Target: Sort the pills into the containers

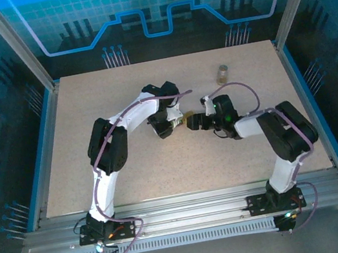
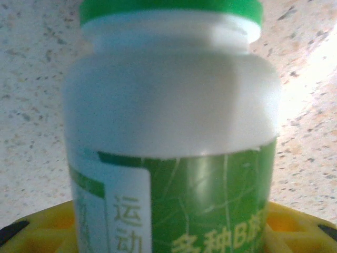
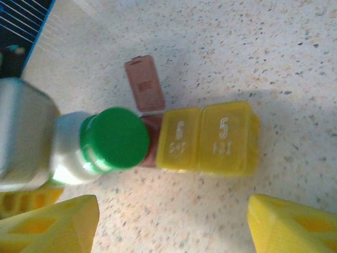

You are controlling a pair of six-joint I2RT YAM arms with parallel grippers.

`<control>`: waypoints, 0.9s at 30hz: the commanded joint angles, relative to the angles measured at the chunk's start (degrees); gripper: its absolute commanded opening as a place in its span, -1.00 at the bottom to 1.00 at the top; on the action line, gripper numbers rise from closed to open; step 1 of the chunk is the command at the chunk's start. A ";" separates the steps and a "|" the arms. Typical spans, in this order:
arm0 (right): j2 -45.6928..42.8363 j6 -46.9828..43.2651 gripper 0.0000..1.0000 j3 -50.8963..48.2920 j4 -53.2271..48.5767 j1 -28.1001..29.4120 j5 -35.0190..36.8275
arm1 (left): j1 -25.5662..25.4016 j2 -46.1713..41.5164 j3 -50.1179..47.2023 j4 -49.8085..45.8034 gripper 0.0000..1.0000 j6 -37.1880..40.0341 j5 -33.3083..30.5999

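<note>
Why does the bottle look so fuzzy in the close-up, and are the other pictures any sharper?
Left wrist view: the bottle sits too close to the lens, so it is soft; glare whitens the table at right. Right wrist view: the green cap is slightly blurred, yet the 5 on the yellow box reads clearly. Top view: evenly lit, sharp, everything small.
</note>
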 commanded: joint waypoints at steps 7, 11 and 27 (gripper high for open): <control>-18.73 2.11 0.51 -7.89 -3.61 -1.10 2.28 | -2.38 0.58 2.60 -2.22 -1.00 7.12 -9.13; -25.17 1.35 0.52 -8.67 -5.91 -1.57 3.09 | -3.62 2.51 4.75 -2.73 -1.00 9.24 -12.88; -26.95 4.04 0.53 -10.50 -3.43 -3.59 0.99 | -6.29 4.79 4.09 -0.15 -1.00 18.31 -28.26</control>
